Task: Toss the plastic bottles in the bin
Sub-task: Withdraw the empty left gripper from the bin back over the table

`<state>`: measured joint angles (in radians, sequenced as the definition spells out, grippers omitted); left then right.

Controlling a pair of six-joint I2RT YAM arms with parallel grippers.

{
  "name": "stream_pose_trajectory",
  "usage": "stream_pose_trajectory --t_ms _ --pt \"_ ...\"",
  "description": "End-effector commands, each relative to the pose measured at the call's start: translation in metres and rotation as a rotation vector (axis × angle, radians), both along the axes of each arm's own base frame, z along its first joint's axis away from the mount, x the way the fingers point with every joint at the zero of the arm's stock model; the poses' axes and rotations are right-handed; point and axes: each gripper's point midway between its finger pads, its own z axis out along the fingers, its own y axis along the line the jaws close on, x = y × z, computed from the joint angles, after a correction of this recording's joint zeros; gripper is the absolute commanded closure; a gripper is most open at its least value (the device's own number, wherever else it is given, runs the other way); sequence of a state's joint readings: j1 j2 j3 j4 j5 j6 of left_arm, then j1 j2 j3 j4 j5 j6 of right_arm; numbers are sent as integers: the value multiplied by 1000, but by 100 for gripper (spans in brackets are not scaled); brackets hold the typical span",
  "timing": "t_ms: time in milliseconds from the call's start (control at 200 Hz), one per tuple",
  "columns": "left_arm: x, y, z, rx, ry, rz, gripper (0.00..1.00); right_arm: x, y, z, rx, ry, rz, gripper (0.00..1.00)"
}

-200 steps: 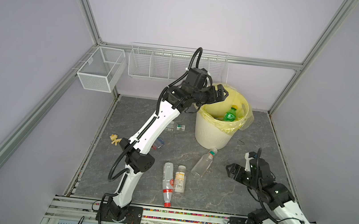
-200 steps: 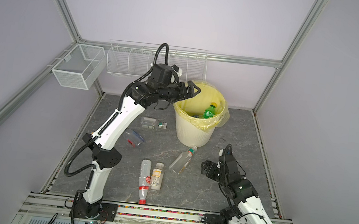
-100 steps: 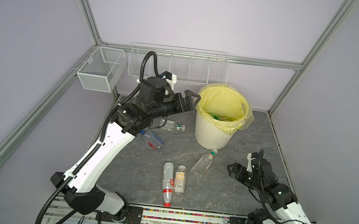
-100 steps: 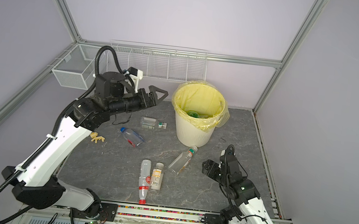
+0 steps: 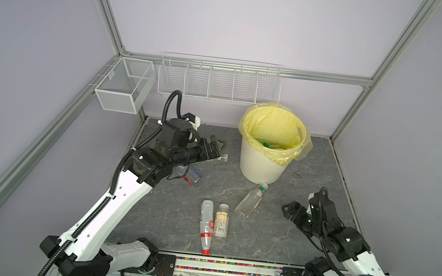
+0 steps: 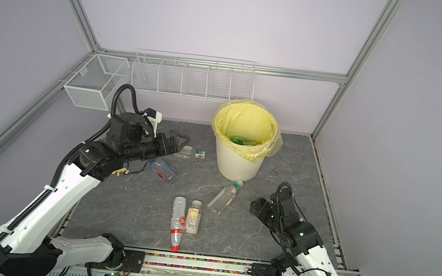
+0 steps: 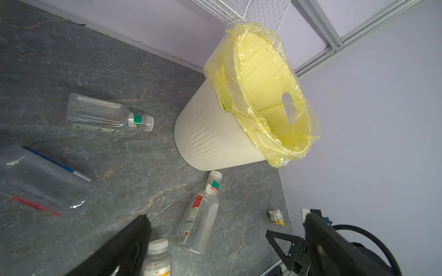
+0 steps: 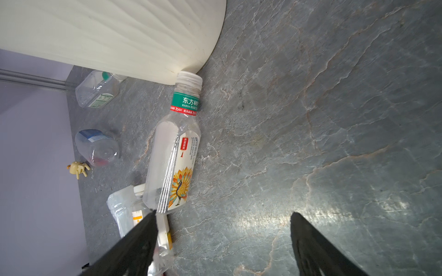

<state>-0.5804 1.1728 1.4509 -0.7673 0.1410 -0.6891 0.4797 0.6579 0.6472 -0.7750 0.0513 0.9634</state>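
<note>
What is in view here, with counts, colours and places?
bin: one, cream-white, yellow liner, back right
green bottle: one visible, inside the bin
red-capped bottle: one, clear, lying front centre
orange-label bottle: one, white cap, beside it
peacock-label bottle: one, clear, cap at the bin's foot
green-banded bottle: one, clear, lying left of the bin
blue-label bottle: one, clear, lying left of centre
beige toy: one, near the left wall
white-yellow toy: one, near the right wall
side basket: one, white, left rail
long basket: one, white, back wall
table: one, grey stone pattern
left hand: one, black, open, empty, above the left-side bottles
right hand: one, black, open, empty, front right
</note>
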Motion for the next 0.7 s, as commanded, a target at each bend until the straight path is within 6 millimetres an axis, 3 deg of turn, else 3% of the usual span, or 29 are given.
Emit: stream_pose_trajectory --t_ms 0,270,405,695 --pt "-10 20 -13 72 9 26 0 -4 13 6 31 24 24 12" --pt "-22 34 -40 138 46 17 0 -8 30 13 -29 47 51 12" --pt "-19 32 -63 134 84 22 0 -7 14 21 -63 23 -29 12" --pt "-16 35 -115 171 163 37 0 -6 10 -1 -76 55 -106 12"
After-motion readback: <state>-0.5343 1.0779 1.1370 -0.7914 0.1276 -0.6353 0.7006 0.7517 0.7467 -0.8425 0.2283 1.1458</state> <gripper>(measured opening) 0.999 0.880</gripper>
